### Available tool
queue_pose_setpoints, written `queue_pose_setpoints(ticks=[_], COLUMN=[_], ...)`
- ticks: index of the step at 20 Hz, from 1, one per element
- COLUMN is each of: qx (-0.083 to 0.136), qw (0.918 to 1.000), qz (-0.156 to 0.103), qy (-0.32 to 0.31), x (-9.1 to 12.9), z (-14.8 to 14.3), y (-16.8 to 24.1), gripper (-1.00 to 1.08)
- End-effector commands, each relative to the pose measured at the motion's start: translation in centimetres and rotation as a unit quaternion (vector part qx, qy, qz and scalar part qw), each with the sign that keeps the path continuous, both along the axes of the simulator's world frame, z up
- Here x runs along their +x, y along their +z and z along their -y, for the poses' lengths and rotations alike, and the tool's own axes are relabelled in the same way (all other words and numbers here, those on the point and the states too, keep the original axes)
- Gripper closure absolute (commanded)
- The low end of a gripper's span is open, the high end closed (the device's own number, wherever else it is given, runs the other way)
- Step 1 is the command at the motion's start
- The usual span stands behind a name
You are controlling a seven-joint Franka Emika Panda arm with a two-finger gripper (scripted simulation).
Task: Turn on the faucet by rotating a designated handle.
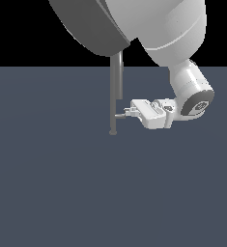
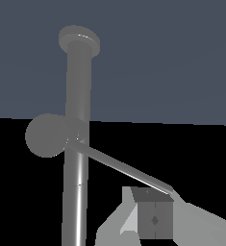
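Faucet point(image 1: 116, 91) top hidden behind the arm; fingers point(image 1: 130, 112) at the handle point(image 1: 120, 116), grip unclear.

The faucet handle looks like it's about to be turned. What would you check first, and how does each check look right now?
1. Faucet upright on the floor: ok.
2. Handle in view and unobstructed: ok; it juts from the post's lower part.
3. Hand level with the handle: ok in the exterior view.
4. Hand touching the handle: seems so; the wrist view shows the handle's tip at a fingertip.
5. Fingers closed around the handle: cannot tell.
6. Faucet's arched top visible: not ok; the arm covers it.
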State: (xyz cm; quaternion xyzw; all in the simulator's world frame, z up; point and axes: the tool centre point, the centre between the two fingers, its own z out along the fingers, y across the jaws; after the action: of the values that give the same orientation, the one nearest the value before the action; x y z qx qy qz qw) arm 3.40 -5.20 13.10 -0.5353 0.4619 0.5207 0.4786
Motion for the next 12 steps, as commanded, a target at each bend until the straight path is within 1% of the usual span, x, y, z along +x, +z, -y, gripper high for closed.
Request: queue_pose_setpoints(ticks=[1, 2, 11, 12], qx=[-0.002, -0.001, -0.002, -0.002], qw=[0.9999, 1.0000, 0.9999, 0.9999], qz=[-0.016, -0.004, -0.016, -0.016], qy=[-0.002, -0.001, -0.002, -0.002], x=[-1.2, -0.2, -1.0, -1.0], z=[0.2, 0.0, 0.2, 0.2], y=[-2.5, -0.5, -6.0, -6.0], gripper=[1.08, 1.08, 1.08, 1.08])
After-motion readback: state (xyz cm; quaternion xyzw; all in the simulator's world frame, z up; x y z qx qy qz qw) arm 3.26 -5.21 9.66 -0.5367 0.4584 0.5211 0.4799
